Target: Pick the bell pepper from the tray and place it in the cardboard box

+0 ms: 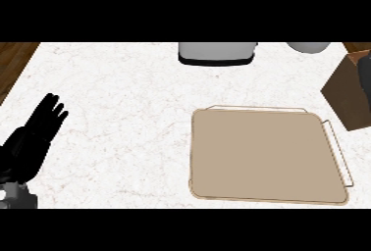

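A tan tray [217,147] with thin wire handles lies on the white counter at the right of the head view, and nothing lies on it. No bell pepper shows anywhere. The brown cardboard box [351,93] stands at the right edge, cut off by the frame, its inside hidden. My left hand [33,139] rests open at the left edge, fingers straight and pointing up, well away from the tray. My right hand shows only in part, at the right edge by the box.
A grey and black appliance [217,53] stands at the counter's far edge, middle. A pale rounded object [310,47] peeks in at the top right. Dark wood floor [14,59] shows beyond the counter's left edge.
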